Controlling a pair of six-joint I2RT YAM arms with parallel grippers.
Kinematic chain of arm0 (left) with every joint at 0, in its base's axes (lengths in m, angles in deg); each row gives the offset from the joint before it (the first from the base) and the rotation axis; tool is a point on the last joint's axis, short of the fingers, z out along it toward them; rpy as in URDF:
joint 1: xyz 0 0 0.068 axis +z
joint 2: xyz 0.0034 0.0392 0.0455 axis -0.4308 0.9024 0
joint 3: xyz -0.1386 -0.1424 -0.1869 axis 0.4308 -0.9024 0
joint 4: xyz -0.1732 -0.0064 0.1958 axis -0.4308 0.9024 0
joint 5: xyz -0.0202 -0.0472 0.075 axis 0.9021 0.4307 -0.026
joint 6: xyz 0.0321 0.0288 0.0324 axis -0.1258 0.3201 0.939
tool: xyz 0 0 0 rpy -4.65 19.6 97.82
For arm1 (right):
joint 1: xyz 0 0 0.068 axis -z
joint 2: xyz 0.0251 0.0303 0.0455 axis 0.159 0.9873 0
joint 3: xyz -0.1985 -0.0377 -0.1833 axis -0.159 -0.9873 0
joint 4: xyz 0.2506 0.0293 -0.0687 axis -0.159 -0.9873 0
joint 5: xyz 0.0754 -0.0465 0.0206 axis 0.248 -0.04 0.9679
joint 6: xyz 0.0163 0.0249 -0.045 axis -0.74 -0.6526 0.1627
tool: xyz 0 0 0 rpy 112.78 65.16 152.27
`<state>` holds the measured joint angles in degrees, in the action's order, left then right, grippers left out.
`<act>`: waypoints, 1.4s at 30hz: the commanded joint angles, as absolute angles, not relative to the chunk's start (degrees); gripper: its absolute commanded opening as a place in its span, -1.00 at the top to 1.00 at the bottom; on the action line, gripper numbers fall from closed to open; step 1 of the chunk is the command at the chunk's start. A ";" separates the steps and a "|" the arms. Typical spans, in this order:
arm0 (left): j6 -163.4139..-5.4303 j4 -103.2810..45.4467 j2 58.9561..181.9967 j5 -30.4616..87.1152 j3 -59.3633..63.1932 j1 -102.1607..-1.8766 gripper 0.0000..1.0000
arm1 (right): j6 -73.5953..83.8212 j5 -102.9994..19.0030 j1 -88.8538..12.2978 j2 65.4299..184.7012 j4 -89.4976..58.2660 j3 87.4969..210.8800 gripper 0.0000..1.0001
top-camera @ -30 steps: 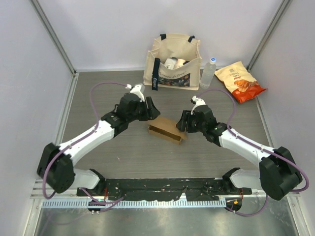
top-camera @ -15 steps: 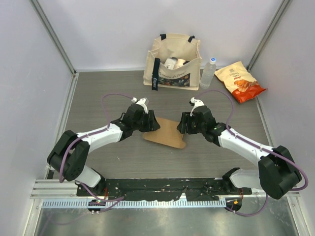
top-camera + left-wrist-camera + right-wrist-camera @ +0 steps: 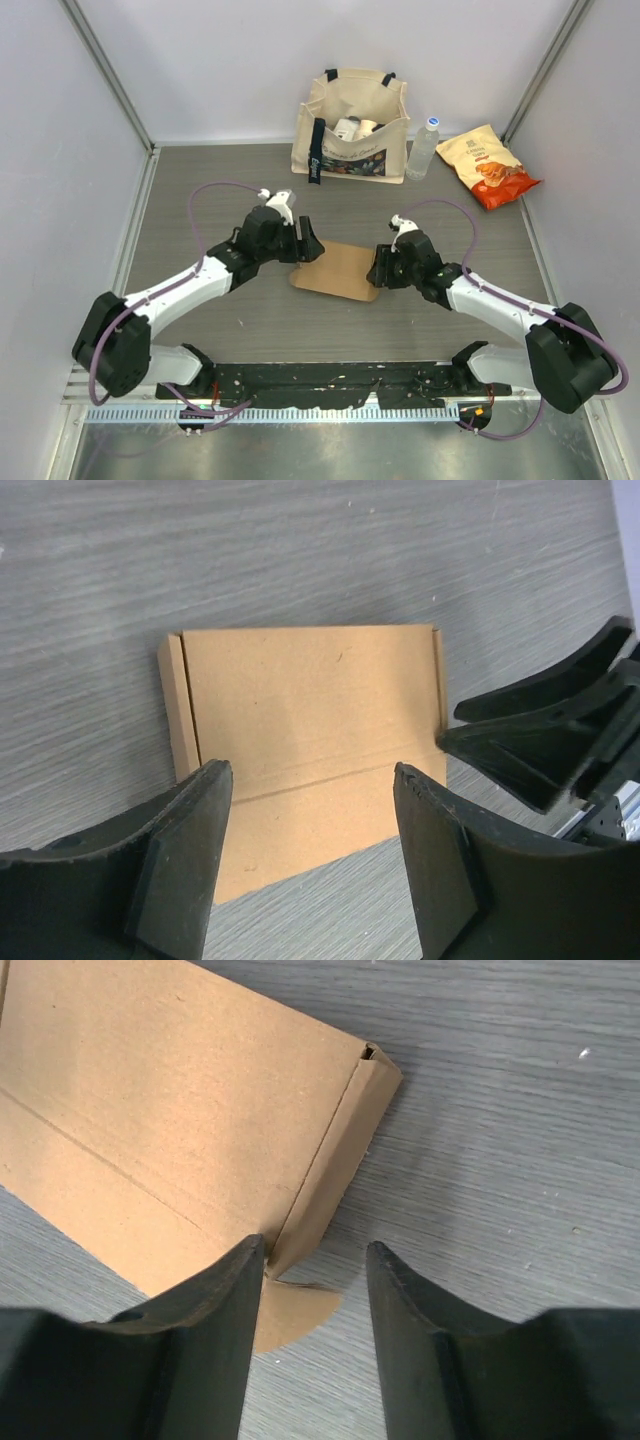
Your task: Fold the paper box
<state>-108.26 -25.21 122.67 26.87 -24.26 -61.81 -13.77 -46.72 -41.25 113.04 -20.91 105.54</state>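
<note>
The paper box [image 3: 338,270] lies flat between the spread, empty left gripper [image 3: 308,249] and right gripper [image 3: 379,272], with its folded side flap [image 3: 335,1160] directly in front of the right one.

1. Box [image 3: 337,270] lies flat mid-table, hemmed in by left gripper [image 3: 305,247] and right gripper [image 3: 381,268], both with jaws apart.
2. Bag [image 3: 350,125], bottle [image 3: 424,148] and packet [image 3: 487,165] crowd the far edge.
3. Bare table [image 3: 200,190] between them leaves passage.
</note>
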 commanded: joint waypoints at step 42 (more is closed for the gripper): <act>-127.94 -51.24 122.04 39.48 -43.98 -46.97 -0.97 | -17.69 -27.14 -24.45 125.02 -7.02 107.48 0.67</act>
